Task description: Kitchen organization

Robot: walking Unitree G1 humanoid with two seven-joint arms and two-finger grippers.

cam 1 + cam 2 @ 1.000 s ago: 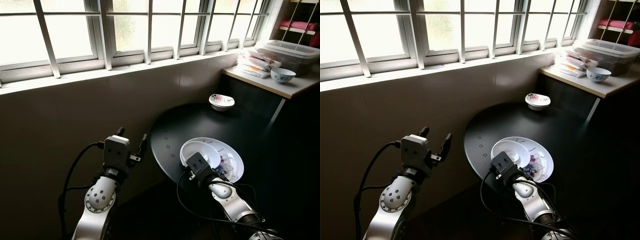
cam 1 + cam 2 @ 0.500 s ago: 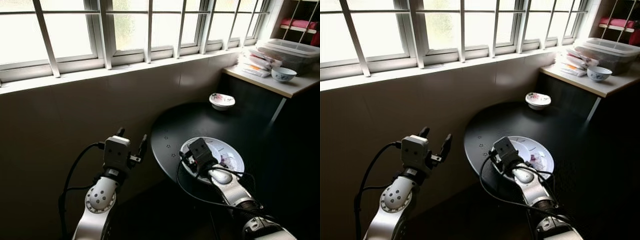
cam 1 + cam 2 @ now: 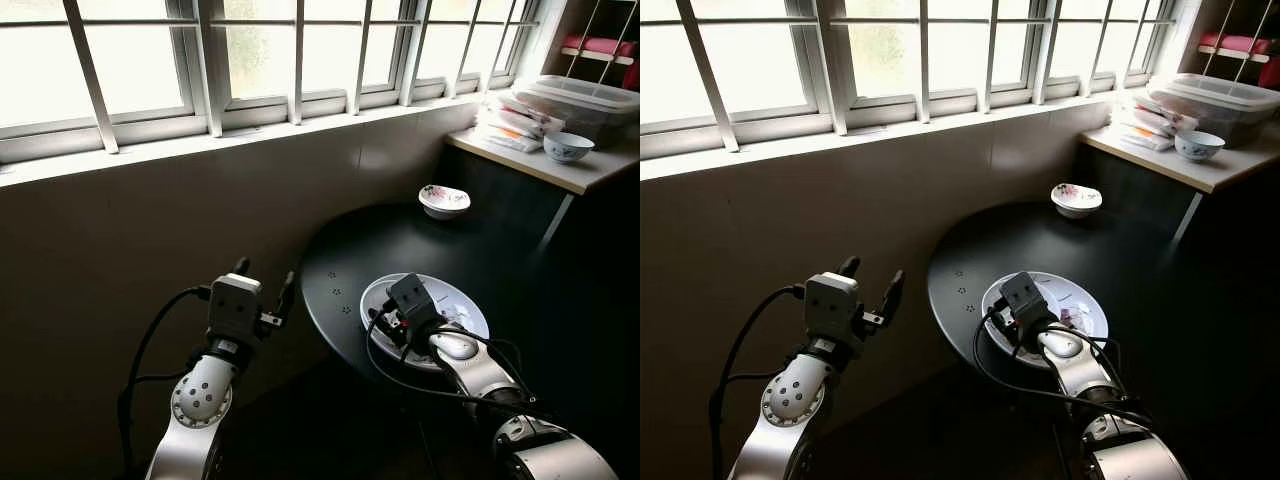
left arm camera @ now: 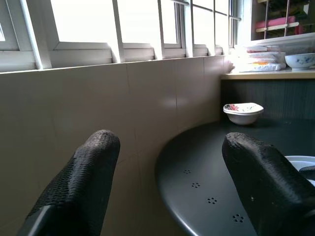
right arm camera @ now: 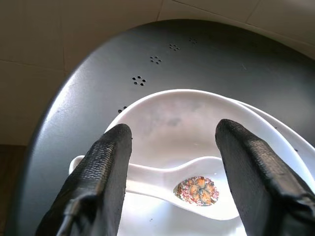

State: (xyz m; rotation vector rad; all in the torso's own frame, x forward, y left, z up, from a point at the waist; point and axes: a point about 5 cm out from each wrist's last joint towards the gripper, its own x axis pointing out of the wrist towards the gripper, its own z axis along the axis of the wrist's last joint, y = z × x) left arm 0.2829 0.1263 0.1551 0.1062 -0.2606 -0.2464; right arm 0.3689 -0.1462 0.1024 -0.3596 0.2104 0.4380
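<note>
The right gripper (image 5: pixel 170 162) is hovering just above a white bowl (image 5: pixel 172 118), its black fingers (image 5: pixel 110 172) standing apart and gripping nothing. The bowl is sitting on a large white plate (image 3: pixel 467 303) near the edge of the round black table (image 3: pixel 350 250), and a white spoon (image 5: pixel 187 184) (with a flower pattern) is lying inside it. The left gripper (image 3: pixel 262 280) is hanging beside the table with fingers apart. A small patterned bowl (image 3: pixel 443 200) is resting farther back.
</note>
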